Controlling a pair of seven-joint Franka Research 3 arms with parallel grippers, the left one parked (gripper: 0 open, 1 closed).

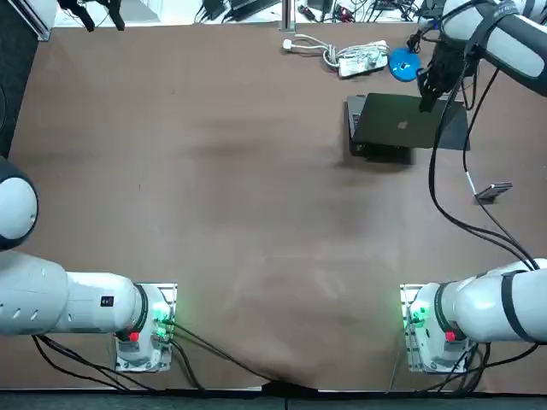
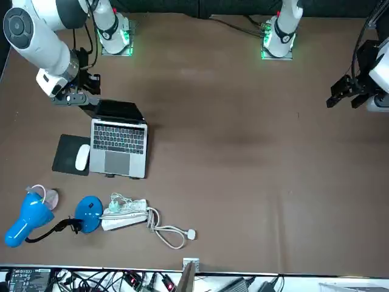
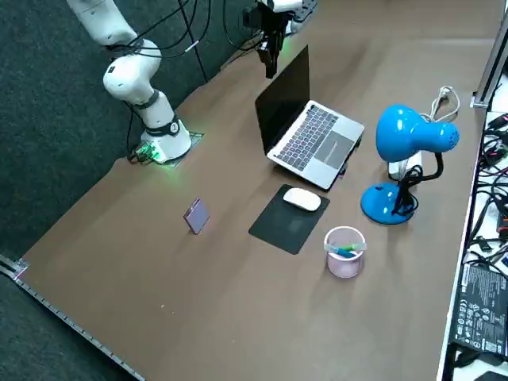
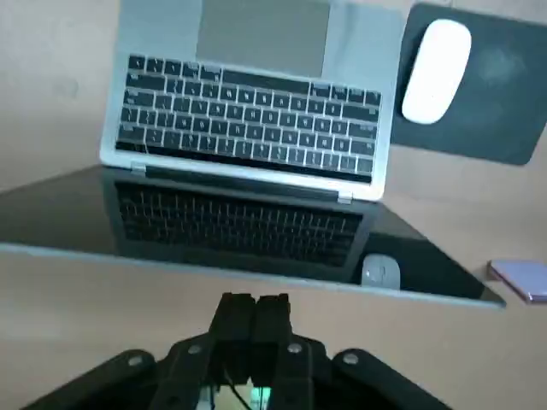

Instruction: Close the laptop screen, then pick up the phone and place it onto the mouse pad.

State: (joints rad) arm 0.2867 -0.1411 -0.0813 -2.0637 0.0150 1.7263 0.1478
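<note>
Pincer (image 4: 254, 303) at the screen edge; laptop (image 4: 256, 111) not yet closed.
Logged right pincer pressed together, gripping nothing, just behind the top edge of the screen (image 4: 239, 226), at 1 o'clock on the worktop (image 1: 214, 171) seen from overhead. Judged step in hand: pushing the near-upright screen down. Found phone (image 1: 494, 191) at 4 o'clock from the laptop, well apart, on bare worktop; mouse pad (image 2: 65, 159) at 3 o'clock beside it, carrying the mouse (image 2: 82, 157). Risks: slipping off the thin edge if pressed too high; shoving the whole laptop toward 12 o'clock, into the lamp (image 1: 402, 63) and power strip (image 1: 359, 59), instead of folding it; later, finding little free pad beside the mouse. Cannot tell whether fingertips (image 4: 238, 312) touch the screen's back. Phone cut off in wrist view, not made out in front view; pad mostly hidden under the arm (image 1: 504, 34) overhead.
</note>
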